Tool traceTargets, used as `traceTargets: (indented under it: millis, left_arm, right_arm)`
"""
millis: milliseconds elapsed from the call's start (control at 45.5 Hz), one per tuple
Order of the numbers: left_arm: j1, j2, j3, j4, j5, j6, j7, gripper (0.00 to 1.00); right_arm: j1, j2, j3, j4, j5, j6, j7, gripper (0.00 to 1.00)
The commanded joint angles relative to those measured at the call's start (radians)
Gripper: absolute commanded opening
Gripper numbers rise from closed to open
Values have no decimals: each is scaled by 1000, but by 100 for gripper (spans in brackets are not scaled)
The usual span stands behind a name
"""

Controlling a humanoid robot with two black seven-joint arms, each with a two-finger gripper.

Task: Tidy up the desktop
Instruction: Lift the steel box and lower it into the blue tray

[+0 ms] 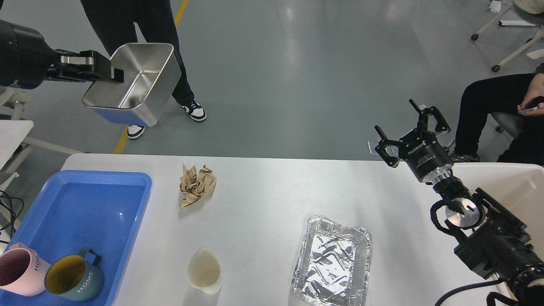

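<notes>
Desktop, white and smooth with rounded corners, fills the lower half of the head view; beyond its far edge lies a grey, glossy floor with a yellow line running across it. A standing person in dark trousers and black-and-white shoes is at the far side, and a seated person is at the right edge of the view.

On the left of the desktop sits a blue tray, with a pink mug and a teal mug side by side in its near corner. Crumpled brown paper lies just right of the tray's far end. A paper cup stands upright near the front edge, and a foil tray rests to its right, well apart from it. An off-white bin stands at the right end.

The left gripper is raised above and beyond the desktop's far left corner, clamped on the rim of a steel container that hangs tilted in the air. The right gripper hovers over the desktop's far right edge, its fingers spread wide with nothing between them, well clear of the surface.
</notes>
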Motion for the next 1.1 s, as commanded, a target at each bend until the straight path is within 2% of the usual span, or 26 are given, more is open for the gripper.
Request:
traceTargets:
  millis: [0, 44, 88, 176, 286, 330, 374, 440, 659, 879, 1077]
  left_arm:
    - [56, 55, 22, 63, 32, 0, -21, 0]
    - [103, 69, 25, 120, 65, 0, -52, 0]
    - [148, 77, 22, 186, 110, 0, -104, 0]
    - [217, 75, 25, 348, 254, 7, -245, 0]
    - [301, 59, 40, 542, 415, 133, -439, 0]
    - [347, 45, 56, 606, 450, 183, -493, 0]
    - [372, 17, 69, 660, 466, 235, -524, 0]
    - [389, -62, 108, 756, 467, 326, -540, 1]
    - [407, -276, 272, 974, 434, 548, -578, 1]
    - [407, -435, 356, 1169, 388, 584, -618, 1]
    - [429, -491, 415, 1197, 349, 650, -622, 2]
  right_arm:
    - [5, 0, 0, 3, -1, -2, -1, 100]
    - [6, -1, 0, 9, -1, -2, -1, 100]
    - [5, -3, 0, 17, -1, -4, -1, 100]
    - [3, -4, 0, 30, -1, -7, -1, 100]
    - [-2, -6, 0, 37, -1, -7, -1, 100]
    - [-3, -4, 0, 37, -1, -7, -1, 100]
    - [-5, -4, 0, 37, -1, -7, -1, 100]
    - [-8, -3, 0, 37, -3, -7, 0, 100]
    - [-18, -4, 0, 37, -15, -7, 0, 100]
    - [-28, -9, 0, 37, -16, -7, 0, 100]
    - [-32, -9, 0, 37, -16, -7, 0, 100]
